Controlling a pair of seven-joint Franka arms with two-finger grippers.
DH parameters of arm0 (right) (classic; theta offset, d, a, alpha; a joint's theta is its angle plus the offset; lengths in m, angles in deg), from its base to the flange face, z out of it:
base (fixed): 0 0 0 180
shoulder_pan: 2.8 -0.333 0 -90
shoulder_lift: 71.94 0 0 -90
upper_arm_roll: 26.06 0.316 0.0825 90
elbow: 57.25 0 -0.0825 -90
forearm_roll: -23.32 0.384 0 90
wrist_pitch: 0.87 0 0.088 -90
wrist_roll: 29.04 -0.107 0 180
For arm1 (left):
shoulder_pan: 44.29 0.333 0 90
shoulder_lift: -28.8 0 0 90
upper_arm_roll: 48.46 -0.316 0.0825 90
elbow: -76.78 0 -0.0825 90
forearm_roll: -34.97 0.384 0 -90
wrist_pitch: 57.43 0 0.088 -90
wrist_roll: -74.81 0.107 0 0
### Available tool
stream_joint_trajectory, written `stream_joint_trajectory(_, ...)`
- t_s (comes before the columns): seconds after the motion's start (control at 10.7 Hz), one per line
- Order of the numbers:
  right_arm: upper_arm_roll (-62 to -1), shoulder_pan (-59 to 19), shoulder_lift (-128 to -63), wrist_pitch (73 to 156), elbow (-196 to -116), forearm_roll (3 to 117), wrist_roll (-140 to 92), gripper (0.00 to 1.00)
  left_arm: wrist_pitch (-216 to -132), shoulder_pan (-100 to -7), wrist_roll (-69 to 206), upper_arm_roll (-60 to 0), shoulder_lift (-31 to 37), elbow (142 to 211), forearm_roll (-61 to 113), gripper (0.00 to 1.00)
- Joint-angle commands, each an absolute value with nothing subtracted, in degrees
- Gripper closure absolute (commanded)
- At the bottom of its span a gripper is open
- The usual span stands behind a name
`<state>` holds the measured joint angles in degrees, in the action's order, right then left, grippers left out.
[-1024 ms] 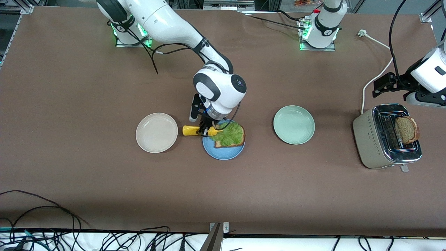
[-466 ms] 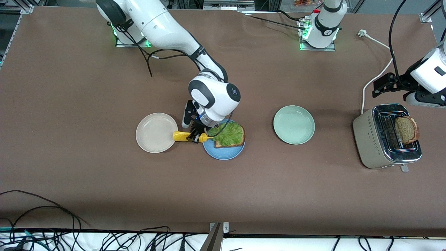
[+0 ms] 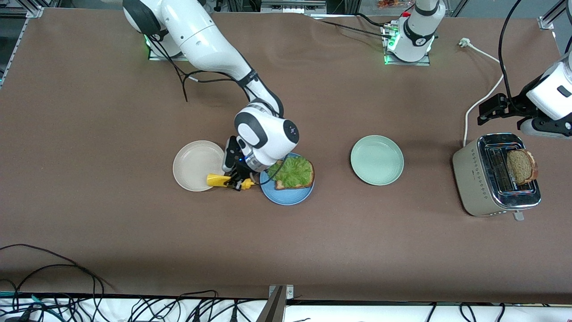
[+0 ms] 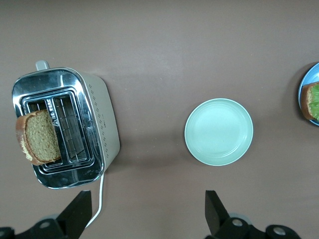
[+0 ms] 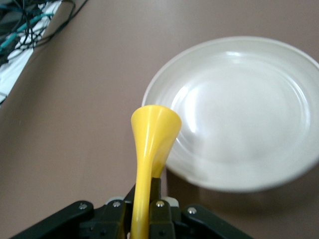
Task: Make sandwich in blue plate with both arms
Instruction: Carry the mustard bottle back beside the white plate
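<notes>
The blue plate (image 3: 286, 197) holds one brown bread slice topped with a ruffled lettuce leaf (image 3: 292, 173). A second bread slice (image 3: 520, 166) sticks up from the toaster (image 3: 480, 188); it also shows in the left wrist view (image 4: 40, 137). My right gripper (image 3: 237, 182) is shut on a yellow squeeze bottle (image 3: 216, 180), held lying sideways over the table between the blue plate and the beige plate (image 3: 192, 163). The right wrist view shows the bottle (image 5: 149, 149) between the fingers. My left gripper (image 4: 144, 219) is open and empty, high up beside the toaster; the left arm (image 3: 549, 96) waits.
A pale green plate (image 3: 376, 160) lies between the blue plate and the toaster. The toaster's white cord (image 3: 485, 96) runs toward the left arm's base. Cables lie along the table edge nearest the front camera (image 3: 44, 273).
My right gripper has carried the yellow bottle off the blue plate's edge toward the beige plate. The left arm has not moved.
</notes>
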<state>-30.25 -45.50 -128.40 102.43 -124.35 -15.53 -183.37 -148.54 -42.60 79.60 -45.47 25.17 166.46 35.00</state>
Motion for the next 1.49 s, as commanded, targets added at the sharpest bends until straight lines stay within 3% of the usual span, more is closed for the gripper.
stream_joint_trajectory(0.0,-31.0,-42.1,-126.9,99.8,-123.5,-14.9,-179.0,1.0,-148.7,-42.4,80.8,-45.4,25.1,166.1,35.1,0.0)
stream_joint_trajectory(0.56,-30.7,-28.8,-119.2,98.1,-123.5,-0.9,-152.8,1.0,-148.7,-42.3,80.8,-45.4,25.1,166.1,35.1,0.0)
stream_joint_trajectory(0.93,-30.8,-23.4,-115.7,101.2,-124.8,6.3,-142.2,1.0,-150.9,-42.3,80.8,-47.3,23.9,166.3,35.1,0.0)
stream_joint_trajectory(1.12,-31.0,-20.9,-110.5,107.0,-132.2,10.8,-138.4,1.0,-152.3,-42.2,80.8,-48.9,21.2,166.5,35.4,0.0)
stream_joint_trajectory(1.4,-31.0,-15.3,-97.6,118.1,-149.6,21.9,-123.7,1.0,-154.6,-42.2,80.9,-51.9,16.9,166.9,35.9,0.0)
